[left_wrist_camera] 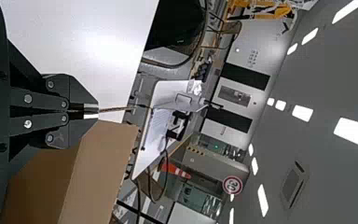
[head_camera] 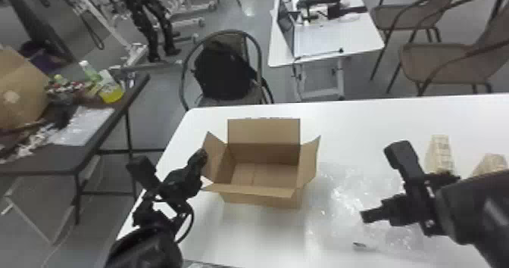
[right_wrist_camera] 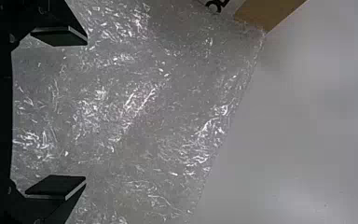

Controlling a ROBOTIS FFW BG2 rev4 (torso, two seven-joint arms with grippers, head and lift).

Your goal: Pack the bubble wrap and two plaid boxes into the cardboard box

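A: Count?
B: One box (head_camera: 263, 200) is sitting by the tabletop's (head_camera: 363, 125) far-left corner, brown, four flaps splaying. One wrap (head_camera: 352, 195), clear, crinkled, is lying right of it. Two plaid boxes (head_camera: 440, 151) are standing farther right.
A: Grippers?
B: Left gripper (head_camera: 202, 155) is pinching box's left flap. Right gripper (head_camera: 397, 218) is down on wrap, fingers wide.
A: Room?
B: Open strip's running along the far edge.
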